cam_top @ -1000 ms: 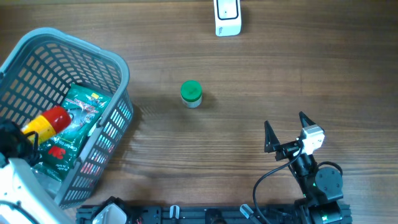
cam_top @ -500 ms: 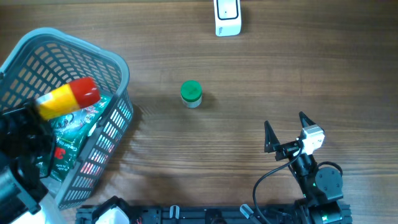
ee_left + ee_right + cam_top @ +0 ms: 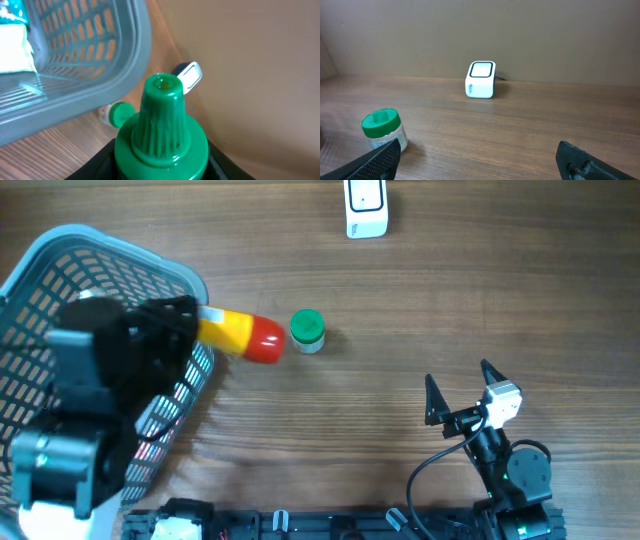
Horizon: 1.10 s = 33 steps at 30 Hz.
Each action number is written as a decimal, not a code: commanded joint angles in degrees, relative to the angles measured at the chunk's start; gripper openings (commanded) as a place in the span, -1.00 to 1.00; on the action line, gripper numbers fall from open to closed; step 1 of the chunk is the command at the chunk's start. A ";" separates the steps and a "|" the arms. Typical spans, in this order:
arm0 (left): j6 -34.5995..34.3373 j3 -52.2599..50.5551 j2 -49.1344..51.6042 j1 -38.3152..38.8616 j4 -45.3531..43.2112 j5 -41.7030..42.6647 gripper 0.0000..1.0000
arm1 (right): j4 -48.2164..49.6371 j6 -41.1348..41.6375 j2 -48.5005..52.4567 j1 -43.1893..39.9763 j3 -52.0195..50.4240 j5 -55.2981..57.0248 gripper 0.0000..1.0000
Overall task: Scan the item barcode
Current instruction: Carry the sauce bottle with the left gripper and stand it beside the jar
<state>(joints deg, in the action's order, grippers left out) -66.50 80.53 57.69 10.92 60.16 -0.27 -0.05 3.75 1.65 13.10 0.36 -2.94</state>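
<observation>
Overhead: the left fingers [image 3: 188, 326] pinch the yellow bottle [image 3: 238, 334] by its near end. Its red end points away from them, just short of the green-lidded jar [image 3: 307, 331]. The basket [image 3: 30, 270] sits behind and under that arm. The right fingers [image 3: 433, 402] are spread wide over bare desk [image 3: 480, 290], with the scanner [image 3: 366, 208] far beyond them.

Left wrist: a green ribbed cap [image 3: 161, 125] stands clamped between the dark fingers, with the jar and scanner past it.

Right wrist: the spread fingers frame the scanner straight ahead, and the jar sits by the left-hand one.
</observation>
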 commanded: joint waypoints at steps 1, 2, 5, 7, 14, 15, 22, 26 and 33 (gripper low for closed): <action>0.55 1.25 5.40 10.67 -0.57 -13.20 -0.43 | 0.13 -0.66 -0.24 0.17 -0.07 -0.07 0.99; 0.55 1.25 7.15 12.79 -0.55 -14.84 -0.43 | 0.13 -0.66 -0.24 0.17 -0.07 -0.07 0.99; 0.52 1.25 13.62 18.27 -0.96 -18.86 -0.41 | 0.13 -0.63 -0.24 0.17 -0.07 -0.07 1.00; 0.55 1.25 19.23 20.94 -1.90 -20.22 -0.41 | 0.13 -0.63 -0.24 0.17 -0.07 -0.07 1.00; 6.60 1.25 35.67 27.89 -8.33 -27.30 -0.40 | 0.13 -0.63 -0.24 0.17 -0.07 -0.07 1.00; 7.58 1.25 37.09 29.38 -9.38 -32.13 -0.39 | 0.13 -0.66 -0.24 0.17 -0.07 -0.07 1.00; 9.62 1.25 38.71 36.74 -17.35 -44.63 -0.29 | 0.13 -0.63 -0.24 0.17 -0.07 -0.07 0.99; 10.82 1.25 38.77 38.38 -21.79 -44.81 -0.28 | 0.13 -0.63 -0.24 0.17 -0.07 -0.07 1.00; 10.88 1.25 38.77 38.32 -21.68 -31.47 -0.23 | 0.13 -0.63 -0.24 0.17 -0.07 -0.07 0.99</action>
<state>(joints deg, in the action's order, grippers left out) -56.36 80.64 96.20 49.23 38.52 -39.29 -0.05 3.75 1.65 13.10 0.36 -2.94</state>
